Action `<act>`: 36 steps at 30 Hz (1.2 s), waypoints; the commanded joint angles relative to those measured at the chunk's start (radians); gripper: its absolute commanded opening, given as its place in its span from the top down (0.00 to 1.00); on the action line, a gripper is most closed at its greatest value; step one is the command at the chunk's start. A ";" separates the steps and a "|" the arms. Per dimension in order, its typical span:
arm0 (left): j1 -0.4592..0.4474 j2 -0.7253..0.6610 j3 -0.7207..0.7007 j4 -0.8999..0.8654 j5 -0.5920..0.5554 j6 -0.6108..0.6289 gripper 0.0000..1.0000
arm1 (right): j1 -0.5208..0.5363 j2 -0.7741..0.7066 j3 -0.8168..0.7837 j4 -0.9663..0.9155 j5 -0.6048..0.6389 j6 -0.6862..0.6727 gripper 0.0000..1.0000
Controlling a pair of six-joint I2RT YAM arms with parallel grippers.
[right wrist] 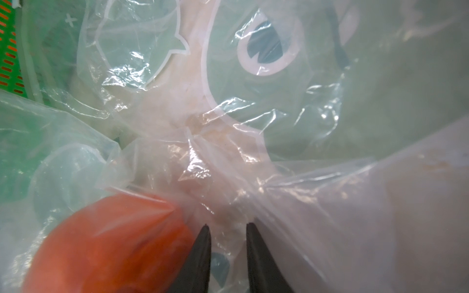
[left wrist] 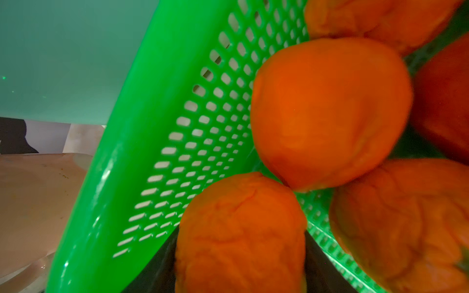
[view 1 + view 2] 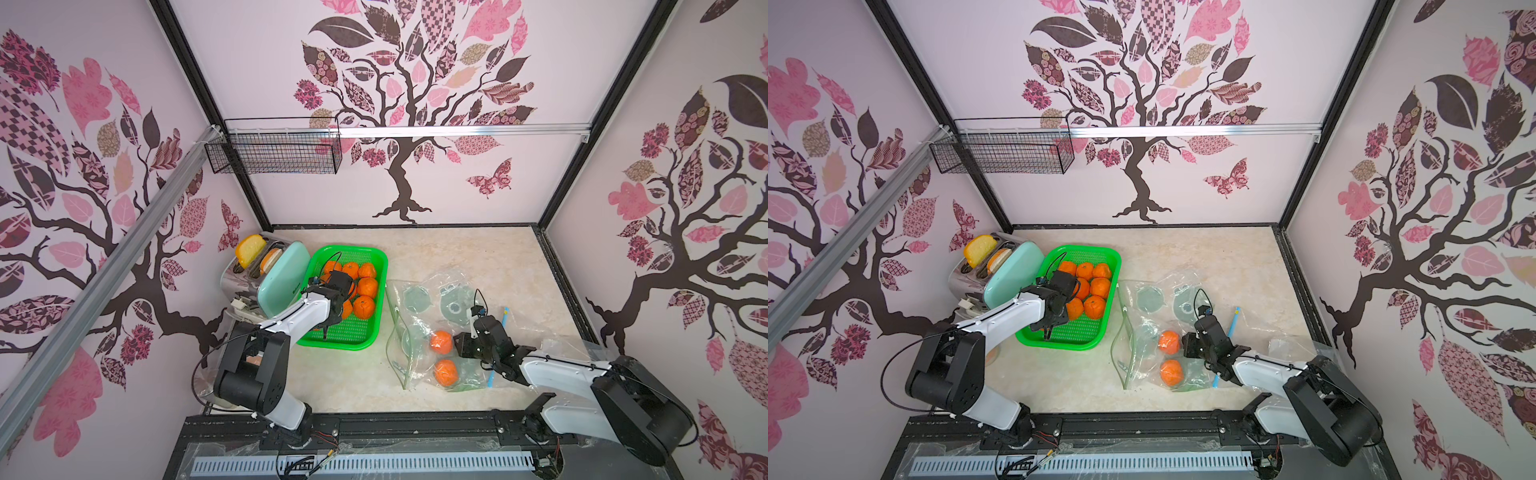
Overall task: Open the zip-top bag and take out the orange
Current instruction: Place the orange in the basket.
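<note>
surface: beige tabletop | on it: toaster, green basket, clear zip-top bag

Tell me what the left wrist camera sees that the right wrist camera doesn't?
Left wrist only: the left tool clamping a gripped orange, loose oranges lying in the green basket, and the mint toaster beside it.
Right wrist only: the crumpled clear bag, a bagged orange under its plastic, and the right tool with its fingers apart.
Shared: that basket, only a corner in the right wrist view.
</note>
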 commanded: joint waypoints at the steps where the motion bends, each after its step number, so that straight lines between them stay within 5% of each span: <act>1: 0.018 0.014 0.013 0.030 0.017 0.018 0.66 | 0.003 0.013 0.020 -0.020 -0.007 0.008 0.72; 9: 0.020 -0.008 0.001 0.062 0.097 0.030 0.34 | 0.003 0.019 0.020 -0.014 -0.010 0.008 0.72; 18: 0.020 -0.050 0.004 0.031 0.088 0.022 0.24 | 0.003 0.023 0.020 -0.012 -0.012 0.010 0.72; 24: 0.019 -0.206 -0.034 0.074 0.125 0.030 0.24 | 0.003 0.016 0.020 -0.016 -0.005 0.008 0.72; 30: -0.125 -0.398 -0.032 0.056 0.275 0.044 0.36 | 0.003 0.008 0.020 -0.022 0.012 0.002 0.72; 36: -0.290 -0.548 -0.166 0.286 0.837 0.056 0.56 | 0.004 0.001 0.017 -0.022 0.028 0.000 0.72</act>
